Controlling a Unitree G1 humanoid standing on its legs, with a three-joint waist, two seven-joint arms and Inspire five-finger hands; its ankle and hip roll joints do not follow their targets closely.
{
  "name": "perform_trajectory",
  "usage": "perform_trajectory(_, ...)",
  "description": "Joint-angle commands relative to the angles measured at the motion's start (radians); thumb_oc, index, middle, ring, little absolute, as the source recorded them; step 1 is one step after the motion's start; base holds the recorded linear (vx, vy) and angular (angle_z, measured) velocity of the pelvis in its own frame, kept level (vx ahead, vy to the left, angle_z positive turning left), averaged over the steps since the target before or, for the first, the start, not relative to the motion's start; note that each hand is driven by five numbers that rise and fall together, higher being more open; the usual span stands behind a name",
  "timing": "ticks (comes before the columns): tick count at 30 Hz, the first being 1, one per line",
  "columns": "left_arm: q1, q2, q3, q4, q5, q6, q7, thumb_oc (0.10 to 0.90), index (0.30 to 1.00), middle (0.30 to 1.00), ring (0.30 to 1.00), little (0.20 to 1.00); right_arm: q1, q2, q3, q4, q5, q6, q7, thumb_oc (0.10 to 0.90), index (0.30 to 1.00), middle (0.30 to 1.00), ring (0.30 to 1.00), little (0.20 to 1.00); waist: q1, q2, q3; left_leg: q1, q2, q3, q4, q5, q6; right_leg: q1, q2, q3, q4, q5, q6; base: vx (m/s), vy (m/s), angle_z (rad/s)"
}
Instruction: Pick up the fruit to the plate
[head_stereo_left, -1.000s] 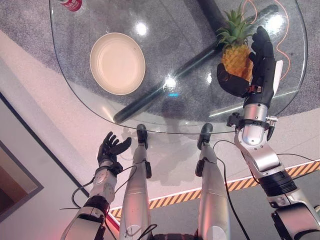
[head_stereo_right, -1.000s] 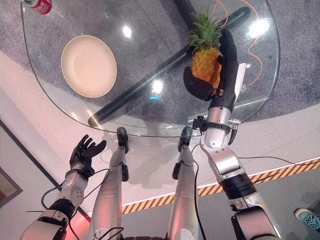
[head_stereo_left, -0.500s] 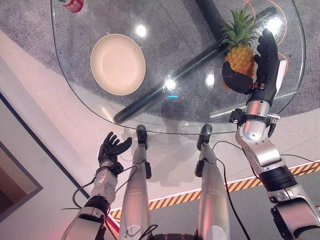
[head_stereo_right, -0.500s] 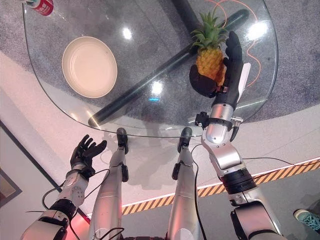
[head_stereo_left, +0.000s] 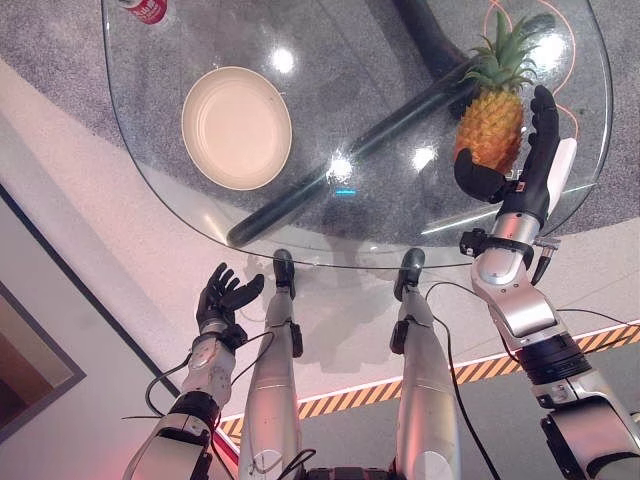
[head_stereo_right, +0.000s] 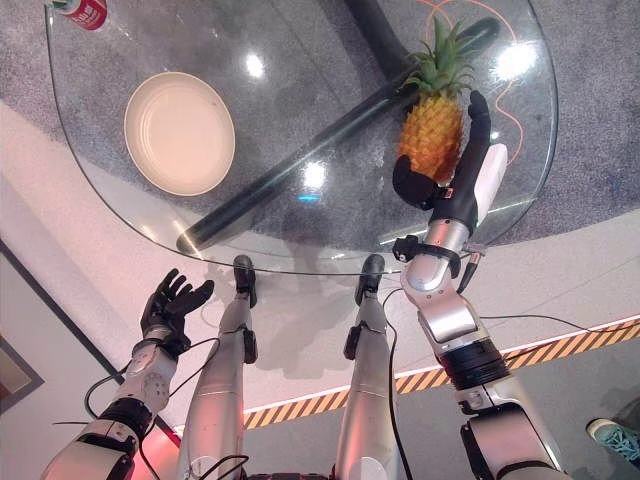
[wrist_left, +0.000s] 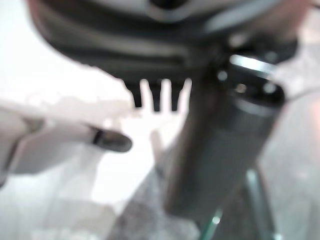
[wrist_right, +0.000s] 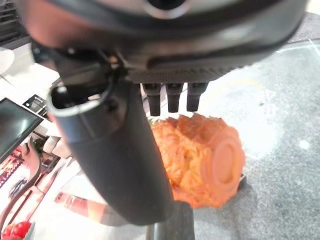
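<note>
A pineapple (head_stereo_left: 490, 125) stands tilted at the right end of the glass table (head_stereo_left: 350, 80), its green crown pointing away from me. My right hand (head_stereo_left: 527, 185) is at its right side, open. The straight fingers (head_stereo_left: 545, 125) run up along the fruit and the thumb (wrist_right: 115, 160) rests by its orange base (wrist_right: 200, 160). The round cream plate (head_stereo_left: 237, 127) sits bare on the left part of the table. My left hand (head_stereo_left: 222, 298) hangs open below the table's near edge at the lower left, holding nothing.
A red can (head_stereo_left: 140, 8) stands at the table's far left edge. A dark bar (head_stereo_left: 340, 170) of the table's frame runs under the glass between the plate and the pineapple. The table's curved near edge (head_stereo_left: 330, 262) lies just before my arms.
The pineapple and my right hand have shifted right, away from the plate. The fruit's crown has swung from nearly upright to leaning right. The left hand has not moved.
</note>
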Motion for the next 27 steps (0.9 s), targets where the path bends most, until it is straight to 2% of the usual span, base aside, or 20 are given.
perform_trajectory(1,0.071,0.026,0.012,0.018,0.008,-0.03,0.007,0.8,0.9,0.9,0.9,0.9,-0.014,-0.063,-0.017,-0.063,-0.055,-0.031,-0.07,0.8,0.9,0.9,0.9,0.9,0.004,0.003,-0.019,-0.036,-0.055,-0.021,0.079,-0.062,0.032,-0.008,0.03,-0.053,0.025,-0.027,-0.01,0.0,0.0,0.0)
perform_trajectory(10,0.069,0.029,0.01,0.015,0.009,-0.028,0.007,0.8,0.9,0.9,0.9,0.9,-0.013,-0.058,-0.012,-0.043,0.005,-0.035,-0.059,0.8,0.9,0.9,0.9,0.9,0.003,0.001,-0.019,-0.04,-0.055,-0.021,0.081,-0.062,0.032,-0.014,0.031,-0.052,0.025,-0.027,-0.012,0.0,0.0,0.0)
perform_trajectory(14,0.067,0.033,0.008,0.012,0.006,-0.023,0.004,0.8,0.9,0.9,0.9,0.9,-0.01,-0.041,-0.01,-0.019,0.089,-0.04,-0.046,0.8,0.9,0.9,0.9,0.9,0.005,0.002,-0.019,-0.04,-0.055,-0.022,0.08,-0.062,0.032,-0.015,0.032,-0.052,0.027,-0.028,-0.014,0.0,0.0,0.0)
perform_trajectory(20,0.066,0.027,0.001,0.006,0.009,-0.02,0.018,0.8,0.9,0.9,0.9,0.9,0.006,0.007,-0.02,0.035,0.237,-0.084,-0.04,0.8,0.9,0.9,0.9,0.9,0.007,0.001,-0.019,-0.041,-0.056,-0.022,0.078,-0.059,0.033,-0.015,0.033,-0.053,0.027,-0.028,-0.018,0.0,0.0,0.0)
perform_trajectory(27,0.066,0.025,-0.011,0.0,0.012,-0.018,0.021,0.8,0.9,0.9,0.9,0.9,-0.006,0.032,-0.037,0.102,0.31,-0.103,-0.026,0.8,0.9,0.9,0.9,0.9,0.014,0.006,-0.019,-0.038,-0.059,-0.025,0.075,-0.058,0.033,-0.014,0.033,-0.057,0.028,-0.026,-0.021,0.0,0.0,0.0)
